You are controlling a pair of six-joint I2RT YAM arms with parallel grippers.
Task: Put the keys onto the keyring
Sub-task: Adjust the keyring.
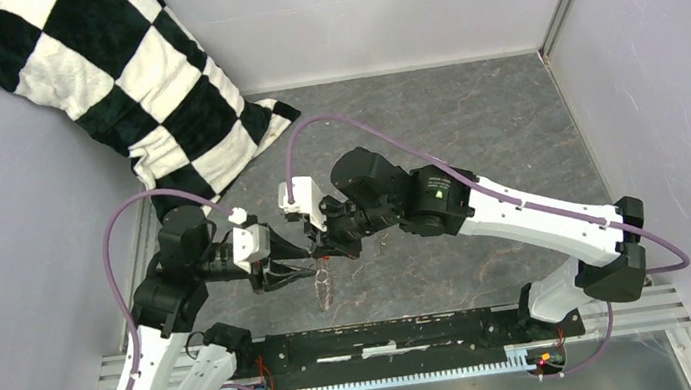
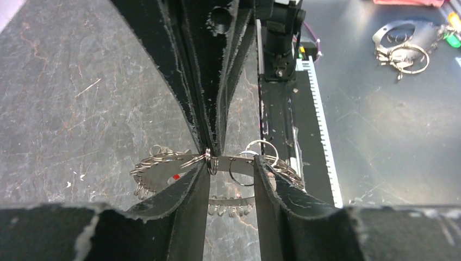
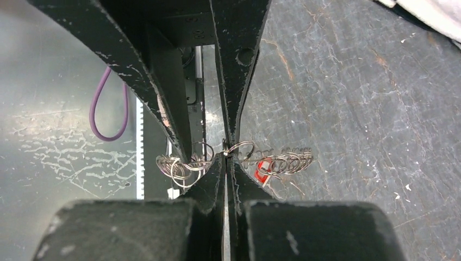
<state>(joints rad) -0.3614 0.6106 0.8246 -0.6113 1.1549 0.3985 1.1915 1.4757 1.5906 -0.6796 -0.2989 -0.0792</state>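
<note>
Right pincer [image 3: 225, 159] pinches the keyring [image 3: 282, 162] tight at mid-frame, so it hangs over the bench [image 3: 380, 109]; left pincer [image 2: 231, 163] stands half open around it.

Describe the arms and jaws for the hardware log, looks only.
Left arm and right arm: white shells over black joints, with a purple cable looping along each. There is a small green light on the right arm's black housing near the wrist. Left gripper and right gripper: black, tapered jaws with pale, scuffed edges.
</note>
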